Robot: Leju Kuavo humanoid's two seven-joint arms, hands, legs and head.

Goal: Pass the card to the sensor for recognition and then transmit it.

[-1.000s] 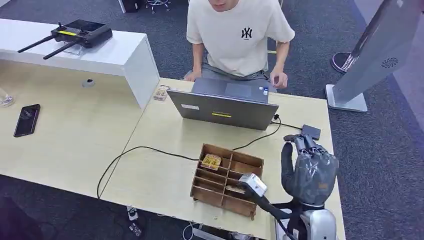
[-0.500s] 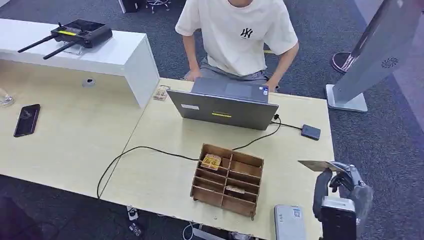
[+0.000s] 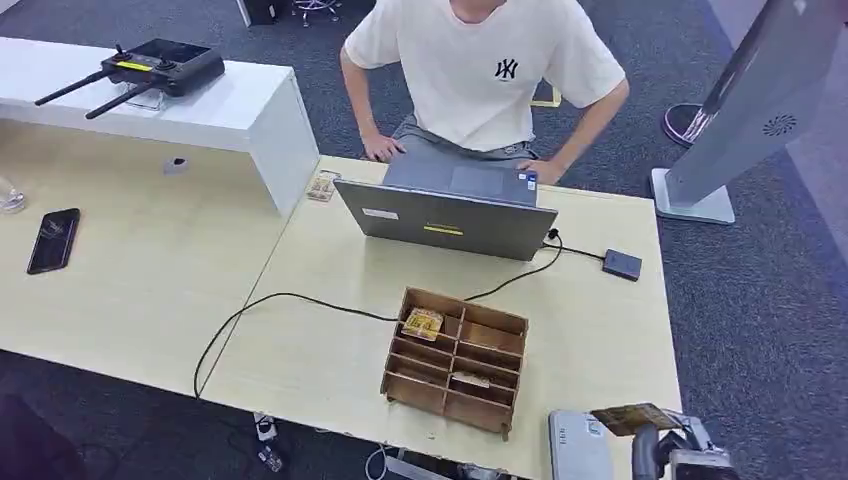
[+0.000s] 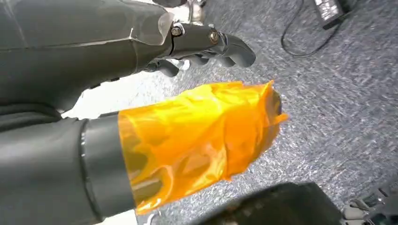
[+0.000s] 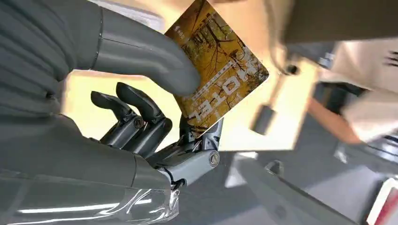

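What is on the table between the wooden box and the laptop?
In the head view, a black cable crosses the bare tabletop between the wooden box and the laptop; otherwise that stretch is bare.

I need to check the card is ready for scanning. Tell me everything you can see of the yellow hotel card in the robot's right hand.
The yellow hotel card is a thin, flat rectangle with rounded corners, printed with autumn trees and white lettering reading HOTEL. It looks like stiff plastic, unbent. The right hand pinches it between its thick grey thumb and darker fingers. In the head view it lies roughly level, beside the grey sensor device at the table's near edge.
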